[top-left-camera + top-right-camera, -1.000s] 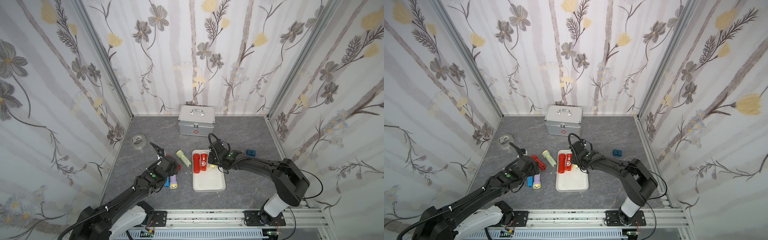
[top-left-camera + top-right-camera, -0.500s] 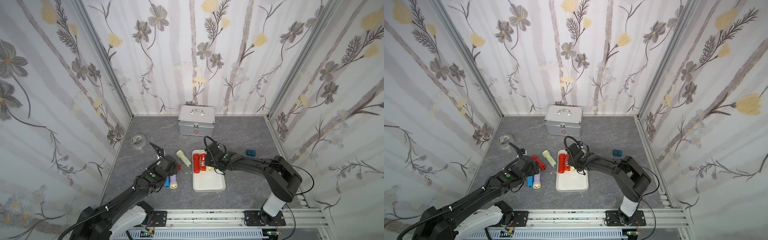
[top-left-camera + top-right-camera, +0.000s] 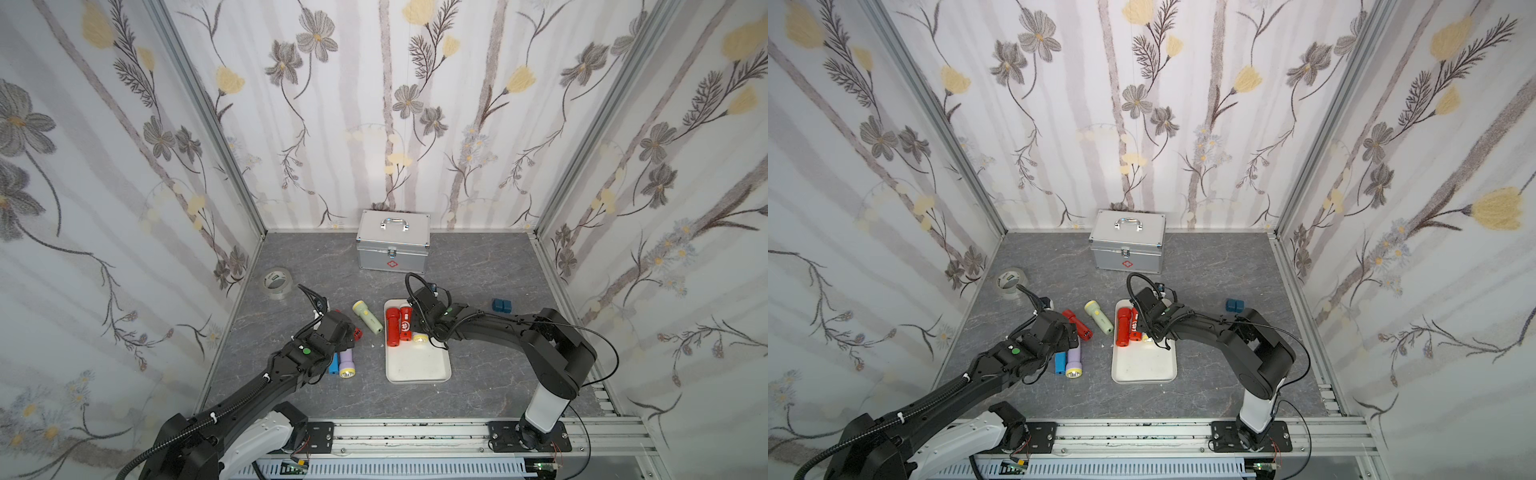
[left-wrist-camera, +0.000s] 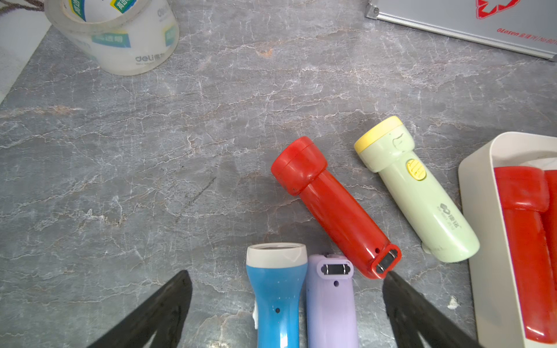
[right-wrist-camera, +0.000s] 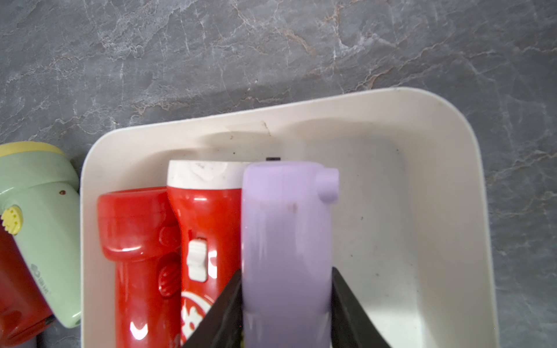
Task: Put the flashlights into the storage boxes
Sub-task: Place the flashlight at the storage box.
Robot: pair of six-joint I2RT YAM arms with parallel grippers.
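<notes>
Grey marbled surface [image 3: 478, 266], floral-papered walls on three sides. White tray [image 3: 419, 365] sits near the middle, toward the front rail.

Right gripper [image 5: 286, 271]: fingers pressed against both sides of the lilac flashlight [image 5: 286, 229], gripping it. The body lies inside the tray, right alongside the white-headed red flashlight [image 5: 208, 217]. Cannot tell whether it rests on the tray floor. Its yellow head shows in a top view [image 3: 420, 338].

All-red flashlight [image 5: 141, 241] lies in the tray too, touching the white-headed one, both parallel at the tray's far end.

Left gripper [image 4: 286, 272]: fingers spread wide, holding nothing, low over the surface.

Outside the tray, on the surface:
- pale green flashlight [image 3: 367, 316], just beside the tray's left wall, angled
- third red flashlight [image 4: 334, 208], next to the green one, roughly parallel
- blue flashlight [image 4: 277, 295] and second lilac flashlight [image 4: 330, 298], side by side and touching, between the left gripper's fingers

Silver case [image 3: 393, 241] at the back wall, tape roll [image 3: 276, 282] back left, dark blue blocks [image 3: 502, 305] right of the tray
</notes>
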